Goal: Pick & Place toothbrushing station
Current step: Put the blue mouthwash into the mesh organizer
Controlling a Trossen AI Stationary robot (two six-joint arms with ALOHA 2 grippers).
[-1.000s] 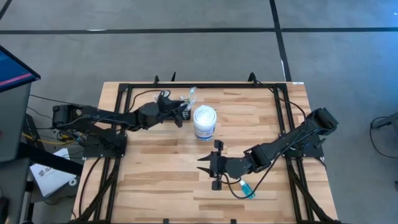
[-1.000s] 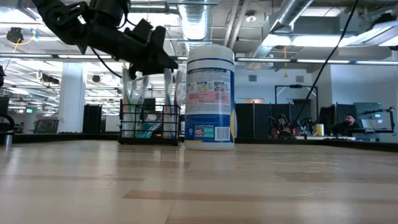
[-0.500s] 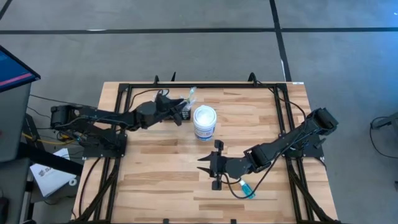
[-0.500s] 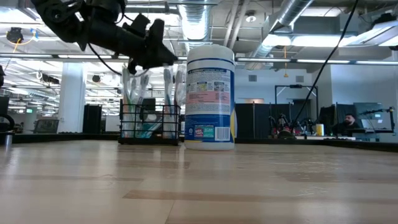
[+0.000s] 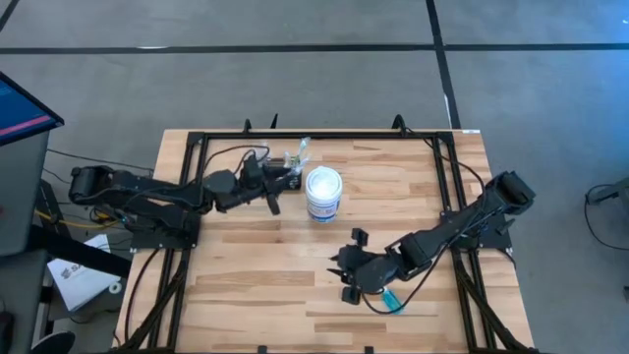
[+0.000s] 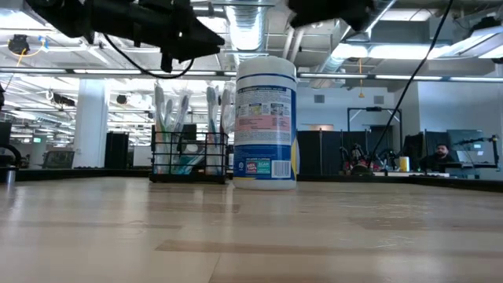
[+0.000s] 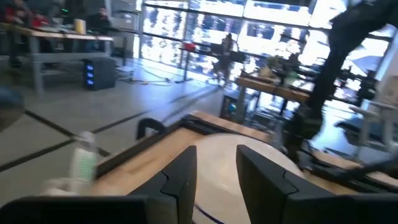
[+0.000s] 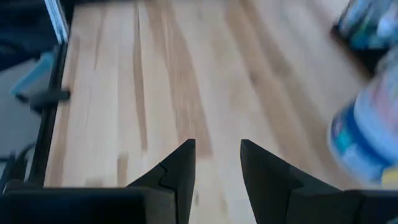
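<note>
- Left gripper (image 5: 267, 187), dark two-finger: just beside the rack toward the desk's left edge; fingers parted, gripping nothing.
- Toothbrushing station, small black wire-mesh rack (image 5: 291, 175) (image 6: 189, 157) with upright toothbrushes: near the desk's far edge, just left of the white round lidded tub (image 5: 322, 194).
- Handling, judged: light, stiff, open mesh; tips easily with the tall brushes. Best hold: top wire rim, fingers astride one wall.
- Right gripper (image 5: 346, 276): nearer the front edge, right of centre, fingers apart, empty.
</note>
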